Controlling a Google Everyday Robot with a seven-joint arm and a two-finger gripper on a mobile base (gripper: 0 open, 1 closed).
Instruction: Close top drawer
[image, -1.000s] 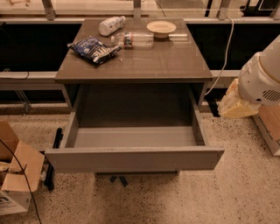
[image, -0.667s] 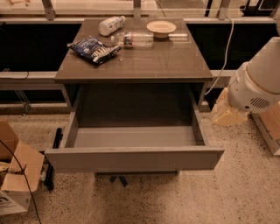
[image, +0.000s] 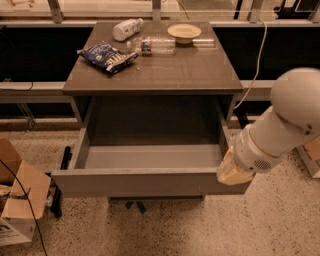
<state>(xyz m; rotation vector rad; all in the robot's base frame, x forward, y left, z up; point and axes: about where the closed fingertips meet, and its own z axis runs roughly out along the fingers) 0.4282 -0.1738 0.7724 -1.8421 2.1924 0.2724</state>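
Observation:
The top drawer (image: 145, 181) of a grey-brown cabinet is pulled far out toward me; its deep box interior is empty and its flat front panel faces the floor side of the view. My white arm comes in from the right, and my gripper (image: 231, 171), a pale yellowish end piece, sits at the right end of the drawer's front panel, overlapping its front right corner. The two lower drawer fronts are hidden under the open drawer.
On the cabinet top (image: 200, 72) lie a blue snack bag (image: 107, 56), a clear plastic bottle (image: 152, 46), a white bottle (image: 126, 28) and a pale bowl (image: 184, 32). Cardboard boxes (image: 20, 197) stand on the floor at left. A white cable (image: 256, 65) hangs at right.
My arm has swung left and down from beside the cabinet's right side to the drawer's front right corner. The drawer has not visibly moved.

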